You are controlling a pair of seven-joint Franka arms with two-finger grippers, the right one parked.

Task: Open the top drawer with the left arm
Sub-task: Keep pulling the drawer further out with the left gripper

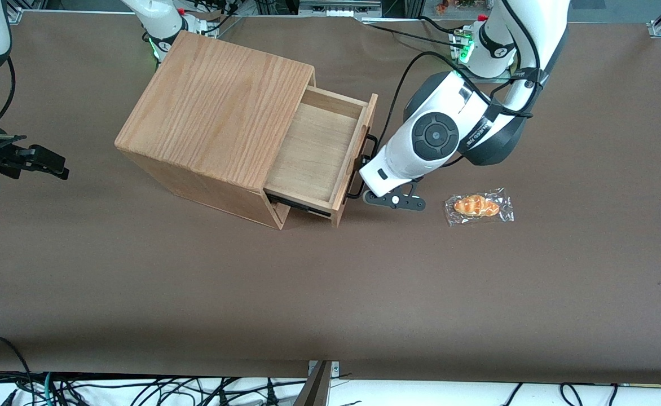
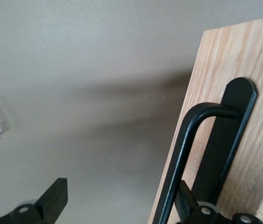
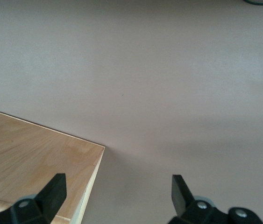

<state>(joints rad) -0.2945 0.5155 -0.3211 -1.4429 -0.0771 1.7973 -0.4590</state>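
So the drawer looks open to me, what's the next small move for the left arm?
Probably ease the end effector clear of the bar handle and back off. The top drawer already stands well out of the cabinet, and the end effector is open, with one finger tucked in at the bar, so nothing seems left to pull.

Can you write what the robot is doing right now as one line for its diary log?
top drawer: pulled well out, nothing inside | left arm tool: open, one finger hooked inside handle | wrapped bread: on table nearby
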